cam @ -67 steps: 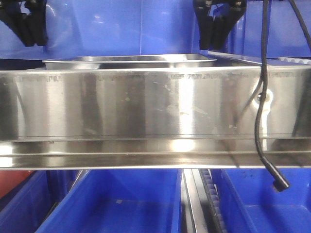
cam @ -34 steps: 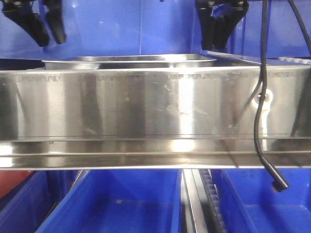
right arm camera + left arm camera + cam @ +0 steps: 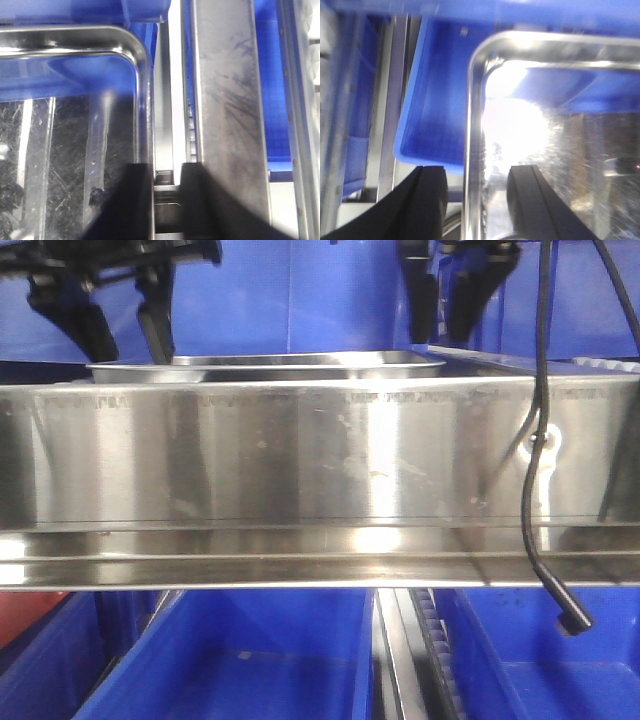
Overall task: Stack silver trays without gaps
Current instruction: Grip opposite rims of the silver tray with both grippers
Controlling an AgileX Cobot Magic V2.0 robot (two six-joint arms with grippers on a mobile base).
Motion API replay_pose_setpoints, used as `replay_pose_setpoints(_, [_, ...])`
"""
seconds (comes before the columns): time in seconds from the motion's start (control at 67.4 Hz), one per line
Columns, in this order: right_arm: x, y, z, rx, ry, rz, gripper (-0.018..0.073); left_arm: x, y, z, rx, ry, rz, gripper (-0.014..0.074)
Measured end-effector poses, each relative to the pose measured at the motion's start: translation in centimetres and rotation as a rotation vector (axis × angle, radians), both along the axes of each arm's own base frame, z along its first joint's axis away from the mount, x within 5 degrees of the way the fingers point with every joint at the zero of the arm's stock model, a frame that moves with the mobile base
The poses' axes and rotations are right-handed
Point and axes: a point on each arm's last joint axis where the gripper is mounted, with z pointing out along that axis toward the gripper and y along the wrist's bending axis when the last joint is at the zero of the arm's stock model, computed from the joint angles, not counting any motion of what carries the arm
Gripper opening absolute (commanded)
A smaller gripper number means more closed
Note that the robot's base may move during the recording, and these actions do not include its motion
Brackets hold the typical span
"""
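A silver tray (image 3: 300, 367) lies on the shelf behind the steel front panel; only its rim shows in the front view, and I cannot tell whether another tray is nested in it. My left gripper (image 3: 130, 348) is open at the tray's left end. In the left wrist view the tray's left rim (image 3: 472, 125) runs between the spread fingers of the left gripper (image 3: 477, 200) without touching them. My right gripper (image 3: 442, 335) hangs open over the tray's right end. The right wrist view shows the right gripper (image 3: 167, 200) with a narrow gap, its left finger over the tray's right rim (image 3: 142, 100).
The broad steel front panel (image 3: 300, 450) with a screw (image 3: 545, 440) fills the middle of the front view. A black cable (image 3: 540, 490) hangs before it at the right. Blue bins (image 3: 270, 660) sit below and behind. A steel rail (image 3: 225, 100) runs right of the tray.
My left gripper has moved right and down to the tray's left end and spread its fingers. The right gripper's fingers have parted slightly. The tray has not moved.
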Motion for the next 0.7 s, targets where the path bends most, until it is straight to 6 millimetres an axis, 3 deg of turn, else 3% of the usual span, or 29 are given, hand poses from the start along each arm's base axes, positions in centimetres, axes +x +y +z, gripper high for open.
replay_pose_setpoints(0.148, [0.1, 0.1, -0.1, 0.009, -0.009, -0.003, 0.0104, 0.1, -0.1, -0.4, 0.004, 0.009, 0.0, 0.0213])
replay_pose_setpoints(0.519, [1.1, 1.1, -2.8, 0.022, 0.059, -0.017, 0.0103, 0.3, 0.0, -0.6, 0.022, 0.003, -0.003, 0.0213])
replay_pose_setpoints(0.697, [1.2, 1.1, -2.9, 0.022, 0.065, -0.017, 0.0103, 0.8, -0.3, -1.6, 0.026, 0.027, -0.003, 0.0213])
